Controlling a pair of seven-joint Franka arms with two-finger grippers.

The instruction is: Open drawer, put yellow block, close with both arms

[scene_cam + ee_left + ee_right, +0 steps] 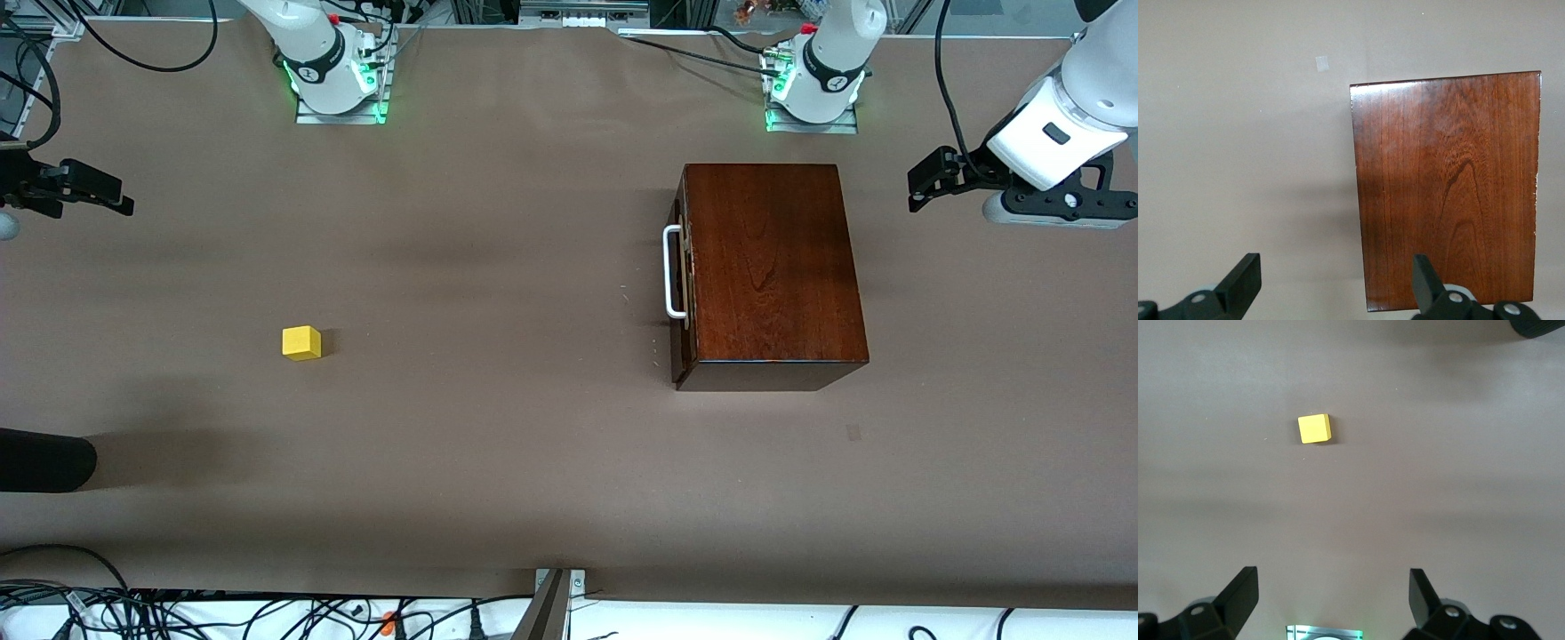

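Well, we see the drawer point(681, 271) shut in its box point(769, 267) toward the bench's point(498, 444) left-arm end, left pincer point(925, 185) and right pincer point(98, 191) both spread empty at the ends, yellow block point(301, 342) toward the right arm's end.

left gripper point(916, 191) hangs at its table end, fingers spread; right gripper point(120, 203) likewise, fingers spread.

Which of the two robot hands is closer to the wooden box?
The left gripper, hanging beside the box. The right gripper is at the table's other end.
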